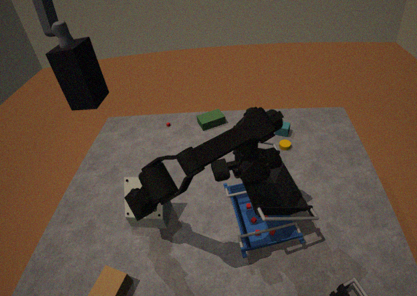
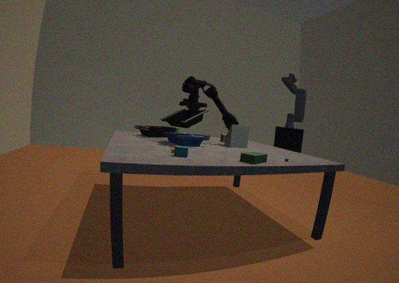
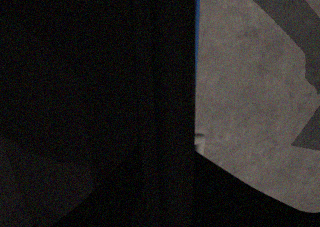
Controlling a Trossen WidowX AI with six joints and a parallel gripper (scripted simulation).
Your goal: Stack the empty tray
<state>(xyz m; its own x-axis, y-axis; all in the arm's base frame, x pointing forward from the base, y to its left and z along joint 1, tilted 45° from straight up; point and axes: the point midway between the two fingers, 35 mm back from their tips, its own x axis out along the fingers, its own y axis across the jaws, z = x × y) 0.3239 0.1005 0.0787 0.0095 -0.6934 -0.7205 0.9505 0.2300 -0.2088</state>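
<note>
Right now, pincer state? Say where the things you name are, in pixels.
Pincer (image 1: pixel 251 166) (image 2: pixel 192 110): closed on the black tray (image 1: pixel 275 188) (image 2: pixel 184 118), holding it up above the blue tray (image 1: pixel 245 253) (image 2: pixel 185 140).

Arm (image 1: pixel 215 148) (image 2: pixel 219 103): black, jointed, blocky
Upper link: straight, slab-like
Fork: two curved prongs, open gap between
Gripper (image 1: pixel 254 166) (image 2: pixel 193 107): black, blocky housing
</note>
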